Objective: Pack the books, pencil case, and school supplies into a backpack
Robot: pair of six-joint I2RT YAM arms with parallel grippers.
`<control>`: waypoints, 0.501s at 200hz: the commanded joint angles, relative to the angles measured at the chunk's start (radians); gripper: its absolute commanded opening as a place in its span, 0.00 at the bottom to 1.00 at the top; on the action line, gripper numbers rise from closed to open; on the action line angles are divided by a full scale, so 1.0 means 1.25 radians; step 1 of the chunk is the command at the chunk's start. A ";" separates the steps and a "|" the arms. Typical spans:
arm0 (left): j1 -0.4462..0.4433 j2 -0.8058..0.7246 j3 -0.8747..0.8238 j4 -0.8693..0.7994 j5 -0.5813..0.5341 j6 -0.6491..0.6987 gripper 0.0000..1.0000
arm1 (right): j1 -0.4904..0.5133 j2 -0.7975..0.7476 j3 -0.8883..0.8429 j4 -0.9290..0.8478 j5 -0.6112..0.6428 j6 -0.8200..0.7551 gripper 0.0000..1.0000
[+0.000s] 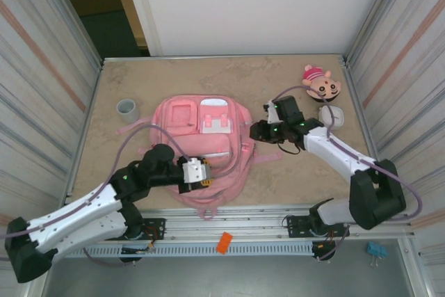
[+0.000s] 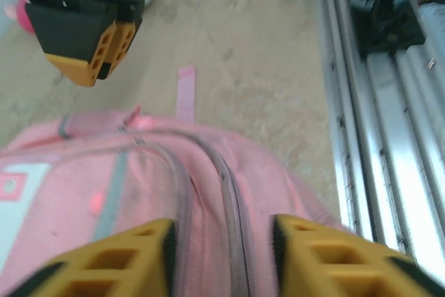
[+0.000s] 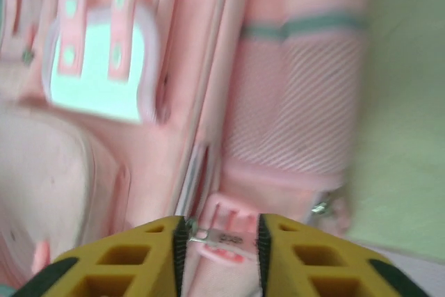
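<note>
1. Right wrist view: backpack smeared by blur; I cannot tell whether the right gripper pinches the small metal tab between its tips.
2. Left wrist view: left gripper, its fingers run off the bottom edge.
3. Top view: that gripper covers the backpack's lower middle; blue item near the rail is too small for me to identify.

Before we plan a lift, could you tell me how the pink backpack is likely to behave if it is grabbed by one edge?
The backpack will probably sag rather than hold shape: its fabric lies slumped and creased. It likely drags more than slides, being broad and flat. Its loose straps may trail and snag.
</note>
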 commanded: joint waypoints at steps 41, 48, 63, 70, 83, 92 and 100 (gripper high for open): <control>0.000 -0.100 0.033 -0.070 -0.190 0.009 0.64 | -0.001 -0.182 -0.083 0.102 0.037 -0.105 0.50; 0.000 -0.079 0.041 -0.084 -0.217 0.025 0.64 | 0.000 -0.188 -0.089 0.108 0.023 -0.126 0.51; 0.000 -0.015 0.061 -0.112 -0.254 0.056 0.65 | 0.012 -0.199 -0.101 0.120 0.026 -0.144 0.53; -0.001 0.021 0.071 -0.118 -0.262 0.067 0.70 | 0.017 -0.205 -0.107 0.126 0.028 -0.150 0.53; 0.000 0.087 0.086 -0.118 -0.276 0.077 0.77 | 0.027 -0.211 -0.117 0.143 0.030 -0.158 0.53; 0.000 0.131 0.092 -0.106 -0.297 0.076 0.78 | 0.035 -0.215 -0.124 0.154 0.031 -0.165 0.53; 0.000 0.163 0.096 -0.089 -0.310 0.075 0.79 | 0.042 -0.220 -0.129 0.163 0.035 -0.172 0.54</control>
